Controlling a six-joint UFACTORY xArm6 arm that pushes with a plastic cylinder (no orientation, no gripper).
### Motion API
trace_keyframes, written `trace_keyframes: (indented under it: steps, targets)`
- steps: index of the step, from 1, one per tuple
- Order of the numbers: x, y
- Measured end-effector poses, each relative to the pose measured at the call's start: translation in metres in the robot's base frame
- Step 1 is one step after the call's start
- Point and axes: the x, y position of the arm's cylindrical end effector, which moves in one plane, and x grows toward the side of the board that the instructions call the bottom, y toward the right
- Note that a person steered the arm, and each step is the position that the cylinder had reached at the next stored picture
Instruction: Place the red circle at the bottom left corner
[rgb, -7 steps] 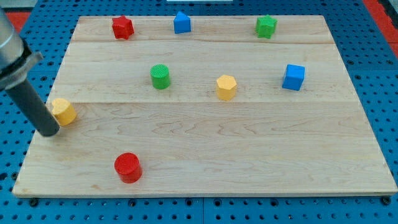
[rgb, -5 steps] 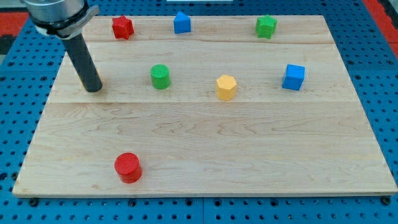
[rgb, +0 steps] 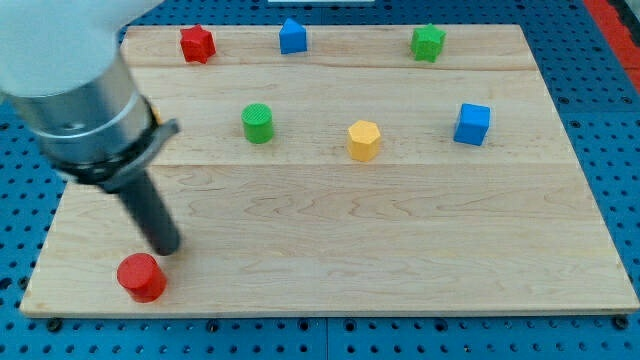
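The red circle (rgb: 141, 277) lies near the bottom left corner of the wooden board (rgb: 400, 240). My tip (rgb: 166, 250) stands just above and to the right of it, almost touching. The dark rod and the grey arm rise to the view's upper left and hide the board's left part, where a sliver of a yellow block (rgb: 155, 117) shows beside the arm.
A red star (rgb: 197, 43), a blue block (rgb: 292, 36) and a green star (rgb: 428, 42) line the top edge. A green cylinder (rgb: 257, 123), a yellow hexagon (rgb: 364, 140) and a blue cube (rgb: 472, 124) sit across the middle.
My tip has gone from the board's upper left down to the bottom left. The red circle has slid left and a little down. The arm now covers the yellow block.
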Motion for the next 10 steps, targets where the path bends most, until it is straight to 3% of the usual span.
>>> trace_keyframes:
  steps: [1,2,5,7,10]
  targets:
    - [0.029,0.034]
    - [0.068,0.021]
    - [0.035,-0.085]
    - [0.028,0.005]
    - [0.022,0.067]
